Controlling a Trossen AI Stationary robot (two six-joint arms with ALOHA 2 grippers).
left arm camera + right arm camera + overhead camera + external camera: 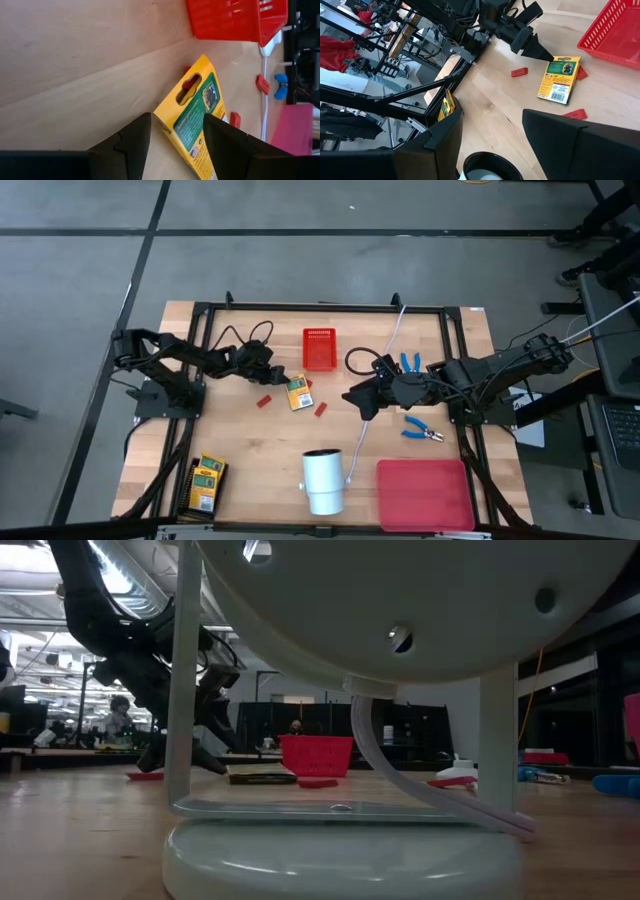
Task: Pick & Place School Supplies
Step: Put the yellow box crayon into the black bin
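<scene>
A flat yellow-and-green box (297, 392) lies on the table near the red basket, with tiny red blocks (264, 401) (321, 409) around it. My left gripper (283, 378) is open and low at the box's left end; in the left wrist view that end (172, 122) sits between the fingers of my left gripper (175, 137). My right gripper (358, 402) hovers open right of the box, holding nothing, as the right wrist view of my right gripper (492, 135) shows. Two blue-handled tools (410, 363) (420, 430) lie near the right arm. More boxes (207, 480) are stacked at the near left. My left gripper comes at the box at a slant from the table's left, with one finger (132, 142) on either side of the box's near corner (162, 117). The box lies flat on the table. Whether the fingers touch it, I cannot tell.
A red basket (320, 348) stands at the table's far middle. A white cylinder (323, 480) and a flat red tray (425, 495) sit along the near edge. A white cord (392, 335) runs across the table under the right arm. A black frame (200, 360) borders the work area.
</scene>
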